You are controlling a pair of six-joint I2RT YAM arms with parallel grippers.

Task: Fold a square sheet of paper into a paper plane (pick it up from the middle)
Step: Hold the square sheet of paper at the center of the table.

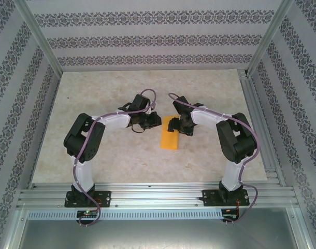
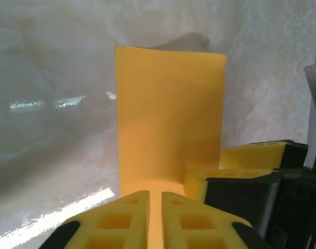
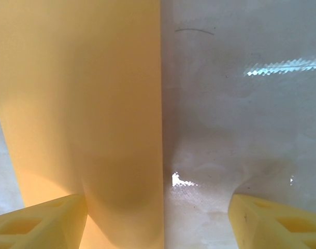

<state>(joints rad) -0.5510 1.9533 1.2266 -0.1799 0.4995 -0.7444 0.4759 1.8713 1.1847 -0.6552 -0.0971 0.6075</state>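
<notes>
My left gripper (image 2: 155, 199) has its two yellow fingers (image 2: 119, 220) pressed almost together, and the orange-yellow sheet of paper (image 2: 171, 114) shows through the narrow slit between them, but I am not pinching it. From that gripper the sheet stretches straight ahead, flat and oblong, on the pale marbled surface (image 2: 49, 155). Just to its right, touching the sheet's edge, is a yellow finger of my right gripper (image 3: 158, 223). That gripper is spread wide. The sheet (image 3: 85, 104) lies ahead of it over the left half of the gap, against the left finger (image 3: 39, 223), while the right finger (image 3: 277, 223) stands apart over bare surface. From above, the sheet (image 1: 170, 139) lies between my left gripper (image 1: 152, 122) and right gripper (image 1: 180, 124).
</notes>
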